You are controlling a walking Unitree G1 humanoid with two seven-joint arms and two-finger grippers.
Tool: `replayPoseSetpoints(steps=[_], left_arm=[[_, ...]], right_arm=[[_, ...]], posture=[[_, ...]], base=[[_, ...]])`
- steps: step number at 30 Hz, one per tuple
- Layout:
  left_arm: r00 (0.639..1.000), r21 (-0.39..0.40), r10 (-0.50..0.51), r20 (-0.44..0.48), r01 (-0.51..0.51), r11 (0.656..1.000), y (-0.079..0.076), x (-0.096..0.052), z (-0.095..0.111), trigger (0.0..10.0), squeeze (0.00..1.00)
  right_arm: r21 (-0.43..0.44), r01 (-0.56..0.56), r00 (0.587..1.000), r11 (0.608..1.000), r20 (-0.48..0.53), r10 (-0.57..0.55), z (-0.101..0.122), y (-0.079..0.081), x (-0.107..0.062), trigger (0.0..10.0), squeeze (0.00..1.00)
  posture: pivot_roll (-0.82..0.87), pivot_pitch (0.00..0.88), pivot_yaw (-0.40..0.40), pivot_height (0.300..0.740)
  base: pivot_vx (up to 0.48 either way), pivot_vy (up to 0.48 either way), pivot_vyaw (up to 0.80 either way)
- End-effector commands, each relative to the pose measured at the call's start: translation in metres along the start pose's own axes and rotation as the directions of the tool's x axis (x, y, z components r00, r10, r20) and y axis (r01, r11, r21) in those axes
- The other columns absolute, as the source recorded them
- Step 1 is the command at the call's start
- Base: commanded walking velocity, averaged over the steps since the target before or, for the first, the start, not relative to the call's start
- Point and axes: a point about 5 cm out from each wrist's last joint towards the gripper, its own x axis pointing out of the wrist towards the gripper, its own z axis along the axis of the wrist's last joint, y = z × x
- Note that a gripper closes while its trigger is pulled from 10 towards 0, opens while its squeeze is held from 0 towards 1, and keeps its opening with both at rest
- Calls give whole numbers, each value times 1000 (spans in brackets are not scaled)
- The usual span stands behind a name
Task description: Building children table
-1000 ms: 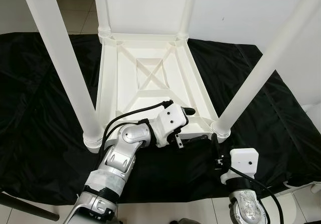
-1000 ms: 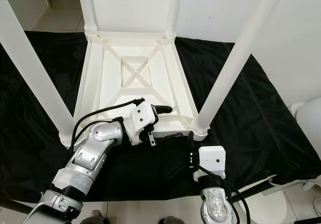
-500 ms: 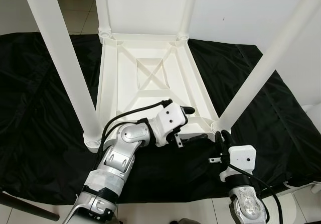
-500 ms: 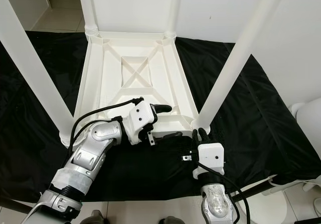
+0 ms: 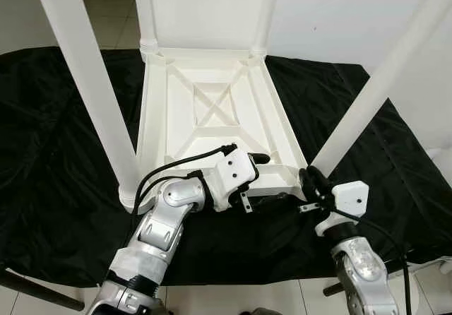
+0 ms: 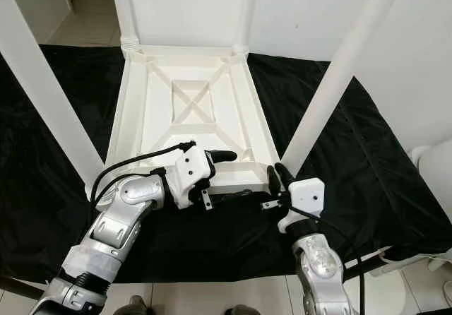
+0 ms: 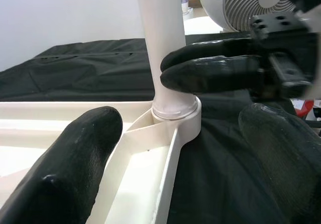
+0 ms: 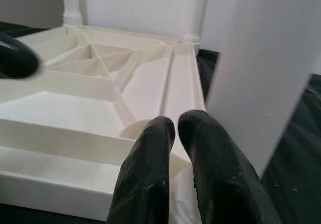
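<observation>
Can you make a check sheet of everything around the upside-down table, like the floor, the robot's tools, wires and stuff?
Surface: black sheet spread over a work table on a tiled floor.
Job's things: white table lies upside down on the sheet, four legs fitted and pointing up.
Clutter: nothing seen on the sheet.
Left tool: open, straddling the table's near rim.
Right tool: fingers together, at the base of the near right leg.
Cables: black cable loops along the left arm; another runs down the right arm.
Surroundings: white wall behind; white fan beyond the sheet in the left wrist view.
</observation>
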Motion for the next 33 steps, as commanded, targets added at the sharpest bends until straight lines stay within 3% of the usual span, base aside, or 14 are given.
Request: replayPoseSetpoints(steps=[1, 8, 20, 23, 26, 28, 29, 33], left_arm=[[1000, -6, 1, -7, -1, 1000, -2, -2, 0, 10000, 0], [999, -39, -49, -23, 48, 998, -12, -20, -2, 10000, 0], [1000, -53, 20, -9, -21, 998, -17, -51, -5, 10000, 0], [1000, -74, 9, 9, -8, 997, -17, -69, -2, 10000, 0], [1000, -80, 4, 9, -3, 997, -16, -73, -2, 10000, 0], [1000, -86, -24, -17, 22, 996, -19, -89, -7, 10000, 0], [1000, -86, -24, -17, 22, 996, -19, -89, -7, 10000, 0], [997, -116, -57, -45, 51, 992, -23, -111, -10, 10000, 0]], right_arm=[[0, 27, 999, 1000, -24, -27, -4, -9, -2, 10000, 0], [-21, 97, 995, 995, -30, -98, -6, -29, -5, 10000, 0], [-13, 133, 991, 991, -33, -133, -8, -34, -7, 10000, 0], [-8, 124, 992, 992, -34, -125, -9, -33, -6, 10000, 0], [-8, 121, 992, 993, -35, -121, -9, -33, -5, 10000, 0], [-6, 112, 993, 994, -38, -113, -11, -33, -3, 10000, 0], [-6, 112, 993, 994, -38, -113, -11, -33, -3, 10000, 0], [-12, 103, 994, 995, -44, -103, -13, -34, 0, 10000, 0]], posture=[[7, 0, -53, 740], [16, 1, -57, 740], [23, 9, -50, 740], [35, 10, -54, 740], [35, 10, -54, 740], [47, 13, -57, 740], [47, 13, -57, 740], [62, 15, -60, 740]], base=[[0, 0, 0], [0, 0, 0], [0, 0, 0], [0, 0, 0], [0, 0, 0], [0, 0, 0], [0, 0, 0], [0, 0, 0]])
